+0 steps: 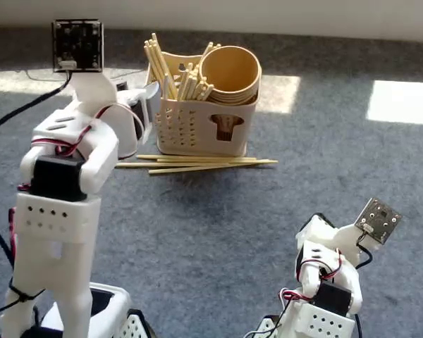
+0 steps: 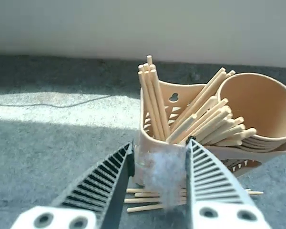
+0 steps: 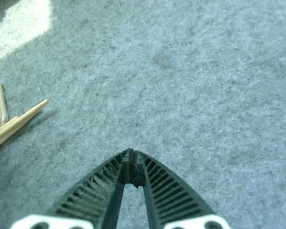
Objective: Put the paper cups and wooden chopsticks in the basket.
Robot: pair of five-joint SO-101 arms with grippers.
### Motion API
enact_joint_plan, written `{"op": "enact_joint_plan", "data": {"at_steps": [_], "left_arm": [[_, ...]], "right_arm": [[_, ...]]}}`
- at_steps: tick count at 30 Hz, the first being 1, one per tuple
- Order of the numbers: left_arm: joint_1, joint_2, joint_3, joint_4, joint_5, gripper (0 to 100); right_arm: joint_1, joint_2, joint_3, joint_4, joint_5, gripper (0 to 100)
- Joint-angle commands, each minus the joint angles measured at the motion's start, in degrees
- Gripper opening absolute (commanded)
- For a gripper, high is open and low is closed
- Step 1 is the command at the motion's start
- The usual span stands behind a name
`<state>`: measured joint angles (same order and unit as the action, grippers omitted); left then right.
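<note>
Left jaws: they are held part open, and nothing is gripped between them.
Left gripper [image 2: 159, 143]: it is held just beside one corner of the basket [image 1: 197, 134], with its tips pointed at the basket wall.
Right jaws: they are pressed together at the tips, and nothing is held.
Right gripper [image 3: 132, 153]: it is pointed down at the grey carpet [image 1: 225, 232], well apart from the basket.
Paper cups [image 1: 231, 70]: they are stacked one inside the other, tucked into one end of the basket and tipped a little to the side.
Chopsticks in the basket [image 1: 187, 81]: many are packed in next to the cups, and their ends are stuck out over the rim.
Chopsticks on the carpet [image 1: 197, 163]: a few are laid flat in a loose row right in front of the basket, close to its wall.
Sun patches [image 1: 402, 102]: bright spots are seen on the carpet behind and beside the basket.
</note>
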<state>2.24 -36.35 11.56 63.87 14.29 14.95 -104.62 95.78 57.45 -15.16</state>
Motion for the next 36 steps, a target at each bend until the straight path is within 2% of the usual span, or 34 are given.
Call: {"op": "enact_joint_plan", "data": {"at_steps": [1,4,9,13,18,23,29,32,36], "left_arm": [[-3.47,-3.47,2.15,1.67,1.05,18],[-6.29,-5.76,8.92,1.49,1.05,18],[-6.55,-11.91,22.46,-1.32,1.05,17],[-9.1,-19.3,34.51,-7.82,0.53,8],[-10.59,-28.97,48.31,-13.89,-8.97,0],[-15.96,-37.23,58.24,-14.33,-9.76,1],[-23.96,-46.02,67.47,-14.42,-9.76,1],[-26.07,-51.21,71.78,-14.15,-9.76,1],[-28.26,-59.21,78.46,-12.92,-9.76,1]], "right_arm": [[0.48,-0.57,5.93,-1.63,0.0,0.6],[0.48,-0.57,5.93,-1.54,0.0,0.6],[0.48,-0.57,5.93,-1.36,0.0,0.6],[0.48,-0.57,5.93,-1.36,-0.09,0.6],[0.48,-0.57,5.85,-1.71,-0.35,0.6],[2.77,-0.66,5.67,-1.54,-0.09,0.5],[-1.1,-0.57,0.48,-1.71,2.9,0.5],[-1.8,-0.57,-4.62,-1.71,3.08,0.5],[-6.37,-0.48,-10.68,-1.45,5.1,0.5]]}}
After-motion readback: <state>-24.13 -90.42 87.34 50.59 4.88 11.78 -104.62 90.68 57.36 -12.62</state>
